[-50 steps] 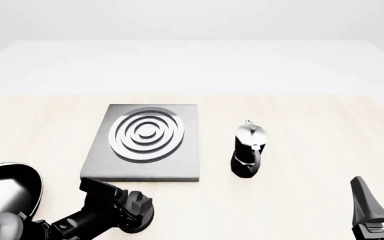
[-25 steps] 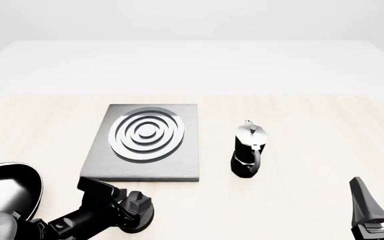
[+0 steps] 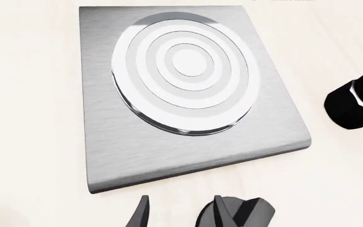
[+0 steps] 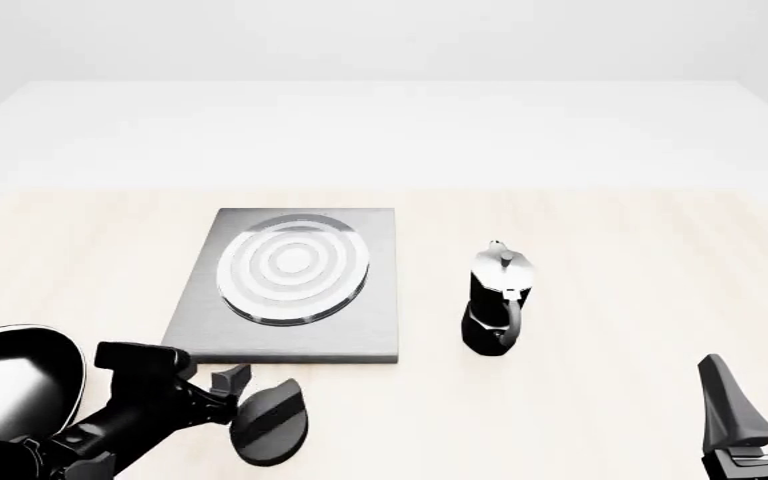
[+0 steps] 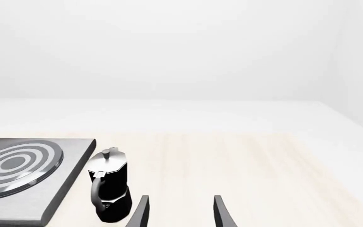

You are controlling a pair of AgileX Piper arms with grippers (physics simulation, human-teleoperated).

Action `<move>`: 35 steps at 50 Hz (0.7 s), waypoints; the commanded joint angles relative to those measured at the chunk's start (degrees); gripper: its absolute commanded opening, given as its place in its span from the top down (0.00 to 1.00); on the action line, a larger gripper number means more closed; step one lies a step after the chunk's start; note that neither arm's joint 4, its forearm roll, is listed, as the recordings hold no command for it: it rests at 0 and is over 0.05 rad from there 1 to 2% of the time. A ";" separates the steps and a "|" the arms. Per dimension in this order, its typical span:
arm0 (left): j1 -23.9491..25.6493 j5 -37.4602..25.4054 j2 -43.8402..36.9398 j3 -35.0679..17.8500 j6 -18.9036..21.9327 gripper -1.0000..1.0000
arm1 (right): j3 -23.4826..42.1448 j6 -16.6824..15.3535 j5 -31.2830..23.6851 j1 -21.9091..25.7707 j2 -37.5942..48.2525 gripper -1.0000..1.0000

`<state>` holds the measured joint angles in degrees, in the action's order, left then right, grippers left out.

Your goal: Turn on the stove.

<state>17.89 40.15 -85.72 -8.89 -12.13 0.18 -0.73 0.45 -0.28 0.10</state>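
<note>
The stove [image 4: 291, 315] is a dark-grey slab left of the table's centre. Its round burner [image 4: 292, 268] shows pale, whitish rings. The black oval knob [image 4: 271, 422] lies on the table just in front of the slab, turned at a slant. My left gripper [image 4: 228, 384] is open and empty, just left of the knob and not touching it. In the left wrist view the slab [image 3: 106, 156] fills the picture, and the knob [image 3: 247, 213] sits beside one finger of my left gripper [image 3: 178, 210]. My right gripper [image 4: 762, 390] is open and empty at the near right, as the right wrist view [image 5: 180, 210] shows.
A black-and-silver moka pot [image 4: 498, 300] stands right of the slab; it also shows in the right wrist view [image 5: 109, 189] and at the left wrist view's edge [image 3: 355, 104]. A glossy black frying pan [image 4: 11, 385] lies at the near left, beside my left arm.
My left gripper has come off the knob and drawn back to the left, leaving the knob uncovered and slanted. The burner rings have gone from contrasty silver to pale white. The right arm has not moved.
</note>
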 commanded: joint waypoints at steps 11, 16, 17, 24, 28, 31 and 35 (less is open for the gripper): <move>-4.09 -3.31 3.21 0.61 2.22 0.00 | 0.02 -0.09 0.07 0.04 -0.02 0.00; -4.36 -5.05 5.41 0.96 2.26 0.00 | -0.03 -0.12 0.13 0.07 -0.03 0.00; -4.38 -5.62 6.25 1.13 2.45 0.00 | -0.02 -0.12 0.12 0.07 -0.03 0.00; -4.89 -9.31 13.44 3.21 4.46 0.00 | -0.02 -0.10 0.18 0.17 -0.03 0.00; -5.12 -10.48 16.95 4.85 4.72 0.00 | -0.09 -0.23 0.19 0.32 -0.04 0.00; -4.87 -13.13 22.15 6.19 5.22 0.00 | -0.07 -0.31 0.15 0.38 -0.04 0.00; -4.86 -16.88 28.50 7.05 6.50 0.00 | -0.01 -0.41 0.12 0.43 -0.03 0.00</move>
<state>13.30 29.37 -68.57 -4.43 -7.64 0.14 -0.96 0.59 0.00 0.07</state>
